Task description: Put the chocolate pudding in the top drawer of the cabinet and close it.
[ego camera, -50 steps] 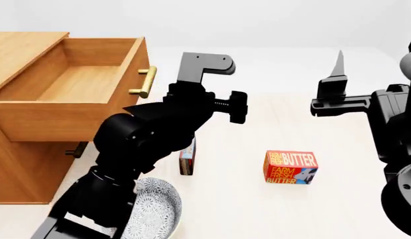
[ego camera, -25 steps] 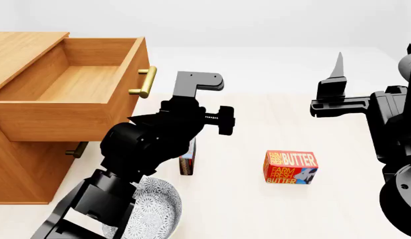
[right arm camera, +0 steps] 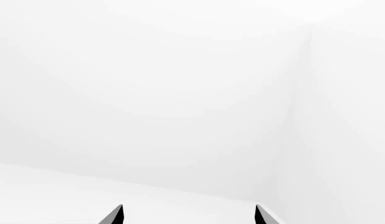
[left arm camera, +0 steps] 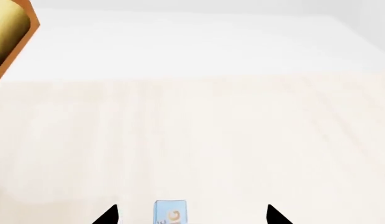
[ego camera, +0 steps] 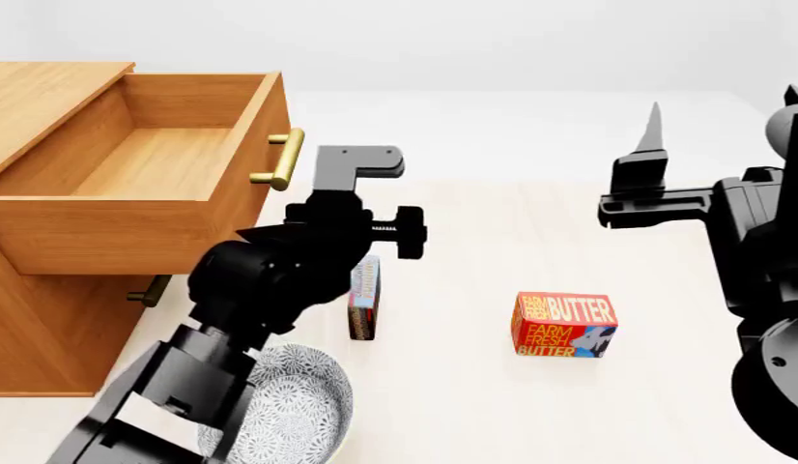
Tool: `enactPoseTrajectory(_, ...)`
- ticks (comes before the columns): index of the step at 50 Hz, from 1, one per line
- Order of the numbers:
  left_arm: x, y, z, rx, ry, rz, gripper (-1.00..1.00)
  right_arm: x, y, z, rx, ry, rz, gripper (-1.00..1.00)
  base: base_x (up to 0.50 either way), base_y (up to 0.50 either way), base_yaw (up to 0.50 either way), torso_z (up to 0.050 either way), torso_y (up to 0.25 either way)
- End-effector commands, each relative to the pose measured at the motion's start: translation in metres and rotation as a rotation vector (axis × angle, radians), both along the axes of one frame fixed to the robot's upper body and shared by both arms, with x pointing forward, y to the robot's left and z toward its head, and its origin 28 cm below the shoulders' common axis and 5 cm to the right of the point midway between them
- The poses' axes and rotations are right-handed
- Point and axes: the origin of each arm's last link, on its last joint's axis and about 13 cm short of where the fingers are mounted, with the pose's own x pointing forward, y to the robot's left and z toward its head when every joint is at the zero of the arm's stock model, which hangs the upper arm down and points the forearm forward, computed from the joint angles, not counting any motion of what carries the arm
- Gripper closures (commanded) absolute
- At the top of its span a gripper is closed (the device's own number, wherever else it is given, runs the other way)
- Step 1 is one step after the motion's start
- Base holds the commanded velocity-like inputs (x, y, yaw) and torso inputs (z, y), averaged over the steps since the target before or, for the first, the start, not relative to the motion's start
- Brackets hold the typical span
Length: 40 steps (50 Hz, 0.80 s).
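On the surface (ego camera: 528, 222), just beside the cabinet (ego camera: 39, 319), the pudding (ego camera: 364, 300) is seen upright on its edge, near a patterned bowl (ego camera: 302, 411) and a butter box (ego camera: 564, 325). The top drawer (ego camera: 155, 184) is pulled out. L pincer (left arm camera: 191, 215) is spread wide w/ the pudding still below its tips, untouched. R pincer (right arm camera: 187, 215) is held apart, raised, nothing gripped.

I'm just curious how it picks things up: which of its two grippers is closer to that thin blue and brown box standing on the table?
The left gripper: it hovers above the chocolate pudding, fingertips apart. The right gripper hangs high, far right, beyond the butter box.
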Motion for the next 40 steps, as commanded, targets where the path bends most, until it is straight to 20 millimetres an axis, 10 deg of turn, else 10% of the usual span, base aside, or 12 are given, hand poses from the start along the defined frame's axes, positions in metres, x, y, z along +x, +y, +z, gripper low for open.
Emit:
enactPoseTrajectory(1, 0.0053, 0.0079, -0.0032, 0.018, 0.012, 0.056, -1.0, 0.0009, 0.0013, -0.0002, -0.002, 0.002, 0.004, -1.0, 0.0, 0.0, 0.0, 0.0, 0.0)
enactPoseTrajectory(15, 0.0065, 0.0107, -0.004, 0.017, 0.005, 0.063, -1.0, 0.0017, 0.0024, 0.0001, -0.003, 0.003, 0.007, -1.0, 0.0, 0.0, 0.0, 0.0, 0.0)
enactPoseTrajectory(40, 0.0068, 0.0104, -0.0081, 0.002, 0.014, 0.044, -1.0, 0.0027, 0.0021, -0.0013, -0.001, 0.005, 0.005, -1.0, 0.0, 0.0, 0.0, 0.0, -0.25)
